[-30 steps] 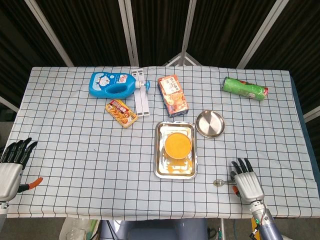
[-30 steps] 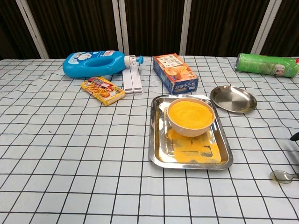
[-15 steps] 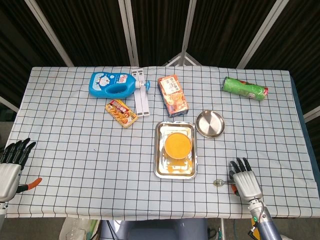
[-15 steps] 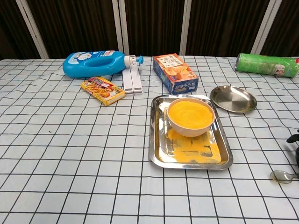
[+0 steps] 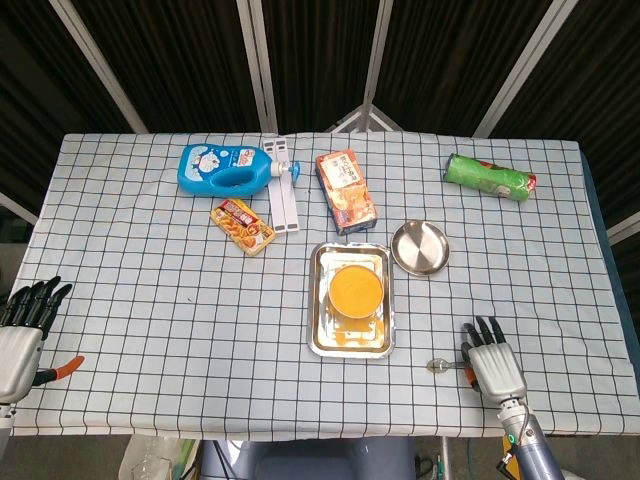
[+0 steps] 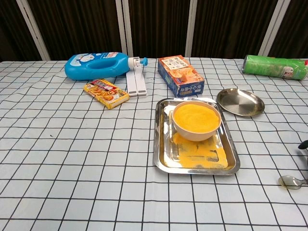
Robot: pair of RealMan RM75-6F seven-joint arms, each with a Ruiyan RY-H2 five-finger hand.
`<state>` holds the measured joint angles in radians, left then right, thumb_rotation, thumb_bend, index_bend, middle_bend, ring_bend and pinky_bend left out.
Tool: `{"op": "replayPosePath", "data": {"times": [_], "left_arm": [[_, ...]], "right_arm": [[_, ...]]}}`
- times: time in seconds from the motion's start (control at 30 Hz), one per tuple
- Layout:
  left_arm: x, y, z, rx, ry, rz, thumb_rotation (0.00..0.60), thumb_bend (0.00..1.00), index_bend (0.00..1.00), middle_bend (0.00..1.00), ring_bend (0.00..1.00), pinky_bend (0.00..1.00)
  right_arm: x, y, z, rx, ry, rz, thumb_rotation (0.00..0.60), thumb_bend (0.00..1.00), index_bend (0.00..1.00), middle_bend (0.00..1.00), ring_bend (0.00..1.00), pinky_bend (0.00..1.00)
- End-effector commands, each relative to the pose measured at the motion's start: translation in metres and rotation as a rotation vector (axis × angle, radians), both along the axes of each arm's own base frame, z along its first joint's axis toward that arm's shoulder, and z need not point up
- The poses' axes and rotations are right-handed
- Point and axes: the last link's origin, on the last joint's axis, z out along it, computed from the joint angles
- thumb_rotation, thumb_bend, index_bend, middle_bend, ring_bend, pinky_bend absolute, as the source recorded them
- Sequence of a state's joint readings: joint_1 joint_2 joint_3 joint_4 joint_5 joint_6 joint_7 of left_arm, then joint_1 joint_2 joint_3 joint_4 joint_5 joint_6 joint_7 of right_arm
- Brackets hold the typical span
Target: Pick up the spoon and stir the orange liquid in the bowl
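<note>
On the table (image 5: pixel 150 290) the tray (image 5: pixel 325 343) lies near the middle, a little toward the front edge, with the bowl (image 5: pixel 356 290) in its rear half and the round plate (image 5: pixel 420 247) just beside its right rear corner. Behind the tray lies the snack box (image 5: pixel 345 190); left of that lie the clip (image 5: pixel 285 197), the detergent bottle (image 5: pixel 222 166) and, before the bottle, the small packet (image 5: pixel 242 226), while the can (image 5: pixel 489 177) lies on its side near the right rear corner. The spoon (image 6: pixel 290 181) lies near the front edge, right of the tray, with the right hand (image 5: pixel 493 365) over its handle, and the left hand (image 5: pixel 20 342) sits at the front left corner.
</note>
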<state>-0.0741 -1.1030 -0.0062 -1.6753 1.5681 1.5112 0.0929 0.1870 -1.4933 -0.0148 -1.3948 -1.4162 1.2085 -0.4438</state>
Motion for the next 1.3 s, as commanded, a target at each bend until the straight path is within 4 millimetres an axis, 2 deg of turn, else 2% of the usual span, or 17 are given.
{"op": "replayPosePath", "data": {"times": [0.03, 0.2, 0.57, 0.93, 1.03, 1.1, 1.3], "left_arm": [[0.000, 0.000, 0.000, 0.000, 0.000, 0.000, 0.600, 0.00, 0.00, 0.00, 0.00, 0.00], [0.000, 0.000, 0.000, -0.001, -0.001, -0.001, 0.600, 0.00, 0.00, 0.00, 0.00, 0.00], [0.000, 0.000, 0.000, -0.003, -0.002, -0.001, 0.600, 0.00, 0.00, 0.00, 0.00, 0.00], [0.001, 0.001, -0.001, -0.005, 0.000, -0.004, 0.600, 0.00, 0.00, 0.00, 0.00, 0.00], [0.001, 0.001, -0.002, -0.006, 0.003, -0.008, 0.600, 0.00, 0.00, 0.00, 0.00, 0.00], [0.001, 0.002, -0.002, -0.009, 0.006, -0.013, 0.600, 0.00, 0.00, 0.00, 0.00, 0.00], [0.000, 0.004, -0.002, -0.017, 0.000, -0.016, 0.600, 0.00, 0.00, 0.00, 0.00, 0.00]], "right_arm": [[0.000, 0.000, 0.000, -0.001, -0.001, 0.001, 0.600, 0.46, 0.53, 0.18, 0.00, 0.02], [0.001, 0.001, 0.000, -0.002, -0.004, 0.005, 0.600, 0.46, 0.58, 0.20, 0.00, 0.02], [0.004, 0.000, 0.003, -0.015, -0.012, 0.012, 0.600, 0.46, 0.59, 0.21, 0.00, 0.02], [0.016, -0.015, 0.018, -0.055, -0.021, 0.042, 0.600, 0.48, 0.59, 0.21, 0.00, 0.02], [0.024, -0.028, 0.026, -0.081, -0.024, 0.049, 0.600, 0.48, 0.59, 0.21, 0.00, 0.02], [0.042, -0.055, 0.037, -0.121, -0.029, 0.071, 0.600, 0.48, 0.59, 0.21, 0.00, 0.02], [0.084, -0.087, 0.043, -0.128, -0.065, 0.066, 0.600, 0.48, 0.59, 0.21, 0.00, 0.02]]}}
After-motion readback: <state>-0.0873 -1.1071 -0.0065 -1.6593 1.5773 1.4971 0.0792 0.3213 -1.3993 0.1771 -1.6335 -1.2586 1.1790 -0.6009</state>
